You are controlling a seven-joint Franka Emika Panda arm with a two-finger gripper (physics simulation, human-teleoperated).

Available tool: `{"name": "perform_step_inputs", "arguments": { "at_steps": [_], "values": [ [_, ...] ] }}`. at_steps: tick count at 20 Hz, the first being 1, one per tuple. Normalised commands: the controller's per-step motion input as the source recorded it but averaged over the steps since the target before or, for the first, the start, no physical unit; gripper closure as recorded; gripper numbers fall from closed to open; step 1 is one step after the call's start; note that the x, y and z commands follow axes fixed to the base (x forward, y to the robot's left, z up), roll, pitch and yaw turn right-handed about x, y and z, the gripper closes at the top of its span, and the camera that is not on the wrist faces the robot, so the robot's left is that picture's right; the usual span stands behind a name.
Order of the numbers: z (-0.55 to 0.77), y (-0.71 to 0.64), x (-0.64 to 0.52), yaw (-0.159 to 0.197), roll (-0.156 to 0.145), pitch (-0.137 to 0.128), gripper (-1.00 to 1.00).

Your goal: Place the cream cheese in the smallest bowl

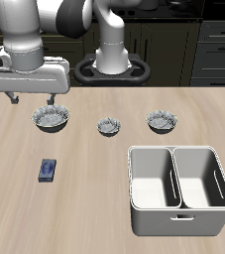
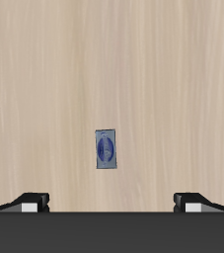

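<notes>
The cream cheese (image 1: 49,170) is a small dark blue box lying flat on the wooden table, nearer the front edge than the bowls. It also shows in the wrist view (image 2: 106,150), with bare wood all around it. The smallest bowl (image 1: 109,126) is the middle one in a row of three speckled bowls. My gripper (image 1: 47,100) hangs open and empty well above the table, over the stretch between the cream cheese and the end bowl. In the wrist view the gripper (image 2: 112,203) shows both fingertips (image 2: 30,201) wide apart.
Two wider speckled bowls stand at the ends of the row, one (image 1: 51,120) under my arm and the other (image 1: 162,121) farther along. A big white double bin (image 1: 178,189) sits near the table's front edge. The robot's base (image 1: 112,67) is at the back.
</notes>
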Motion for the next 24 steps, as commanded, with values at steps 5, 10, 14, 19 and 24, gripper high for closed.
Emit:
{"name": "perform_step_inputs", "arguments": {
  "at_steps": [5, 10, 14, 19, 24],
  "values": [
    [-0.29, 0.12, -0.05, -0.020, -0.001, 0.013, -1.00],
    [-0.21, 0.01, -0.01, 0.014, -0.019, -0.016, -1.00],
    [-0.33, -0.08, 0.01, -0.003, -0.029, 0.025, -1.00],
    [-0.25, -0.03, 0.03, 0.000, -0.002, 0.013, -1.00],
    [-0.27, -0.03, 0.05, -0.002, -0.010, 0.026, -1.00]
  ]
}}
